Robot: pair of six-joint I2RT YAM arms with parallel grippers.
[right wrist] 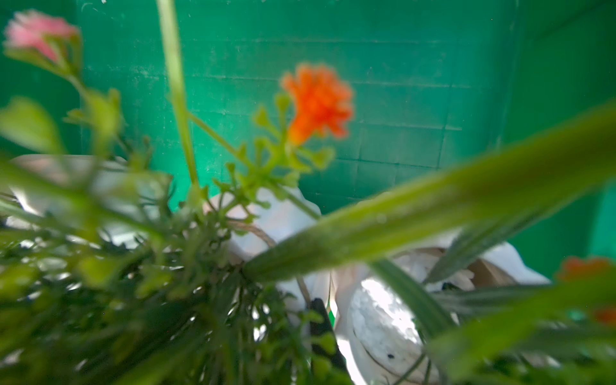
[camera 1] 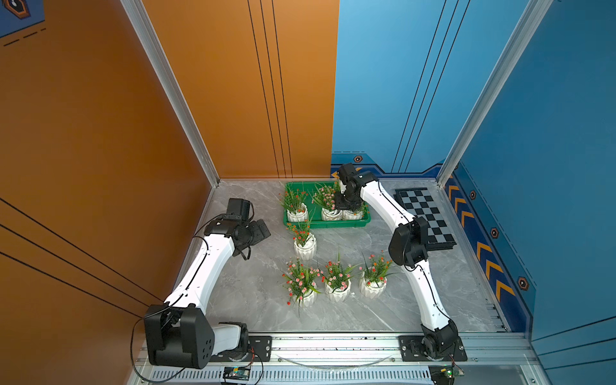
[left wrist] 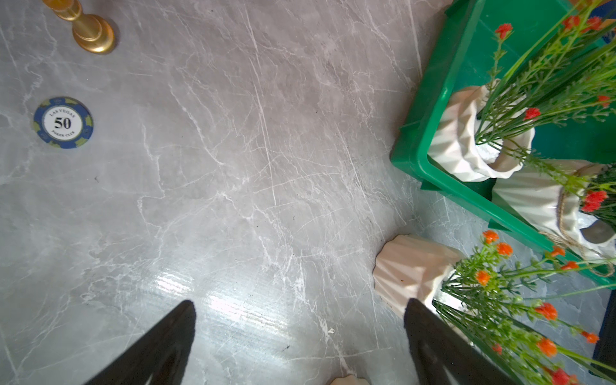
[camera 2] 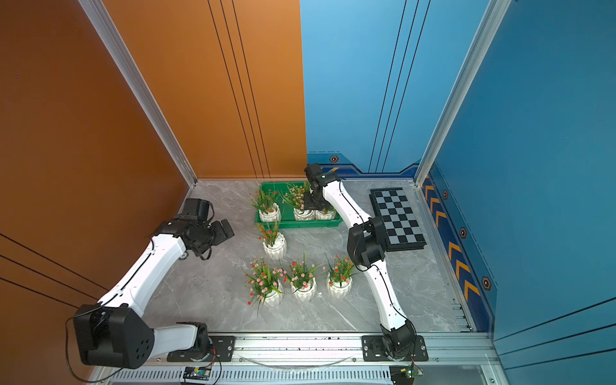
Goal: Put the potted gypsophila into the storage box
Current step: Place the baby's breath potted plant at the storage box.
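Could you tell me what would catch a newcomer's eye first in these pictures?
The bright green storage box at the table's far side strikes first: it holds three potted gypsophila, and the right gripper is lowered among the sprigs at its right end. Four more pots stand on the grey marbled table in front of it, and a chequered board lies to the right.

Overhead stereo pair, close wrist views
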